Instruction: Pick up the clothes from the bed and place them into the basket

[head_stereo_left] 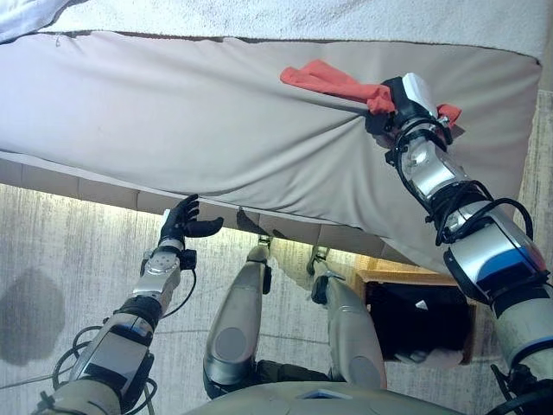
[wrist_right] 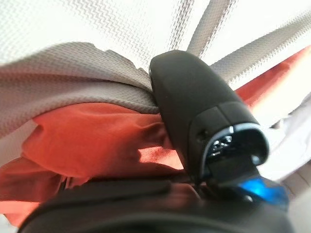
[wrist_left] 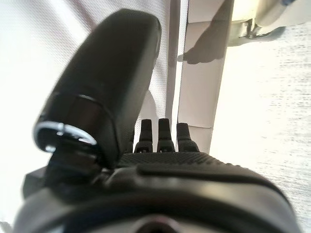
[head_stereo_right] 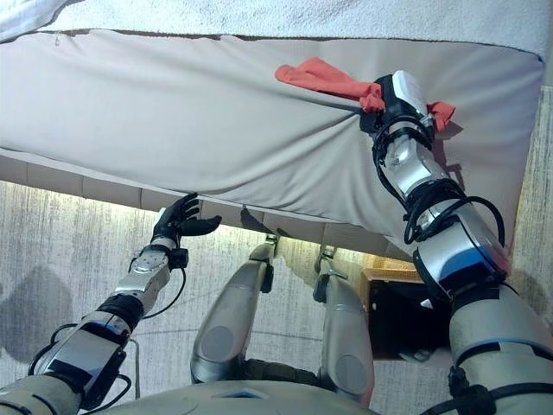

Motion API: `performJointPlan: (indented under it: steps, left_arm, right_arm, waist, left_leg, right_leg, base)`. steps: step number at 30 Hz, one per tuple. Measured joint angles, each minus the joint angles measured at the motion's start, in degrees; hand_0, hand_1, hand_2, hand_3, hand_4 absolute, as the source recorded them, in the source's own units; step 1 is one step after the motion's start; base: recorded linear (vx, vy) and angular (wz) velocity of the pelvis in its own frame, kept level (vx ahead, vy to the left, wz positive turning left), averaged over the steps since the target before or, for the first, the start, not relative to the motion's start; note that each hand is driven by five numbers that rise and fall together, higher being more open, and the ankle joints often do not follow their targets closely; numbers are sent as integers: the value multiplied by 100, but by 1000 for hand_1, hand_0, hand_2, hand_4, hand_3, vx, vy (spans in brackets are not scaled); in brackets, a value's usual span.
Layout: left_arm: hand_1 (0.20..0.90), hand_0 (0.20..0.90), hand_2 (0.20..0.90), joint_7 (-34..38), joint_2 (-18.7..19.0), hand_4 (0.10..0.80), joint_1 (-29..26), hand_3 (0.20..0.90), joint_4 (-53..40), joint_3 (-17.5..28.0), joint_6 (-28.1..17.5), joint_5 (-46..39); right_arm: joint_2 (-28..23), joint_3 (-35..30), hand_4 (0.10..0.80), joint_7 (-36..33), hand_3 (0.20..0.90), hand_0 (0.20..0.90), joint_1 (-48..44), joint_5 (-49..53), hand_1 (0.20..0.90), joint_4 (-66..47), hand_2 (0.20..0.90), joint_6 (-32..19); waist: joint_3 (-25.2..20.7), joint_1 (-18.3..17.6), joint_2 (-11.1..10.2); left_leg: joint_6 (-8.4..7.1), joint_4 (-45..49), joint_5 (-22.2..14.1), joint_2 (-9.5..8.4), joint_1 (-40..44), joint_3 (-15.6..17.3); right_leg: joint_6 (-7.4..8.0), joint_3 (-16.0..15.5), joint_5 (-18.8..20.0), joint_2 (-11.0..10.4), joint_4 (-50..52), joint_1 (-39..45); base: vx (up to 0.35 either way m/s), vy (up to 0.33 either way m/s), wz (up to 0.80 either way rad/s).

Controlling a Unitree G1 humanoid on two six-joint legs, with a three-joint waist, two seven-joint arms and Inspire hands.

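One robot hand, the right, is clenching a red garment on the bed's far right, possibly snagging the sheet too, while the left robot hand is hanging open.

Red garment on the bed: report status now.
Right hand shut on the red garment, bed sheet bunched into the grip. Left hand open, idle at the bed edge. Basket on the floor below the right arm.
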Motion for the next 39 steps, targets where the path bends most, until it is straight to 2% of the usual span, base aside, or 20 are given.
performJointPlan:
  steps: [4,16,17,18,19,20,21,22,35,39]
  left_arm:
    - [900,900,900,-154,108,800,-83,900,181,1,0,-14]
    - [900,900,900,-220,108,800,-91,900,176,1,-22,-27]
    - [900,900,900,-220,107,800,-87,900,176,1,-22,-27]
    - [900,900,900,-218,108,800,-86,900,176,2,-22,-27]
    - [900,900,900,-218,107,800,-85,900,176,1,-22,-27]
    - [900,900,900,-218,106,800,-85,900,176,1,-22,-27]
    - [900,900,900,-218,107,800,-85,900,176,2,-22,-27]
    - [900,900,900,-218,107,800,-87,900,176,2,-22,-27]
    - [900,900,900,-226,107,800,-54,900,176,20,-20,-27]
    - [900,900,900,-267,106,800,22,900,154,149,-17,-27]
  right_arm:
    - [-3,1,800,114,900,900,-65,92,900,-1,900,21]
    - [-39,-134,800,81,900,900,-104,304,900,-15,900,164]
    - [-39,-134,418,82,518,573,-104,303,573,-14,573,173]
    - [-40,-144,226,82,326,408,-104,303,408,-14,408,173]
    - [-40,-144,127,82,227,324,-104,303,324,-13,324,172]
    - [-40,-144,100,82,200,300,-104,303,300,-14,300,172]
    - [-40,-144,355,82,455,519,-104,304,519,-14,519,172]
    - [-40,-144,800,83,900,900,-104,304,900,-14,900,171]
    - [-81,-157,800,205,900,900,-100,313,900,-21,900,152]
    - [-107,-158,800,259,900,900,-99,314,900,-37,900,122]
  waist:
    - [0,-36,0]
    - [0,-176,0]
    - [-1,-179,1]
    - [-1,-182,2]
    - [-1,-183,2]
    - [-1,-182,2]
    - [-1,-182,3]
    - [-3,-185,5]
    - [-7,-170,24]
    - [-12,-170,32]
  left_leg:
    - [-3,-9,2,10,-85,-3]
    - [-49,-85,29,16,-208,-5]
    - [-52,-85,31,17,-208,-4]
    - [-52,-85,31,18,-208,-3]
    - [-52,-85,31,18,-208,-1]
    - [-53,-86,31,18,-208,3]
    - [-53,-88,31,18,-208,9]
    - [-53,-93,31,18,-208,16]
    - [-113,-209,74,52,46,42]
    - [-160,-379,105,89,248,47]
  right_leg:
    - [0,-6,0,15,-5,-90]
    - [0,-7,-3,20,-8,-245]
    - [0,-5,-3,20,-5,-245]
    - [0,-5,-3,20,-5,-247]
    - [0,-4,-3,20,-4,-249]
    - [0,0,-3,20,-2,-252]
    - [0,4,-3,20,-1,-256]
    - [0,9,-3,19,-2,-261]
    - [-1,20,-2,52,-51,-46]
    - [-2,16,-3,87,-108,91]
  base:
    - [-57,6,-1]
    - [-3,0,0]
    - [0,0,0]
    - [0,0,0]
    - [0,0,0]
    - [0,0,0]
    - [0,0,0]
    - [0,0,0]
    - [9,-1,0]
    - [39,0,-2]
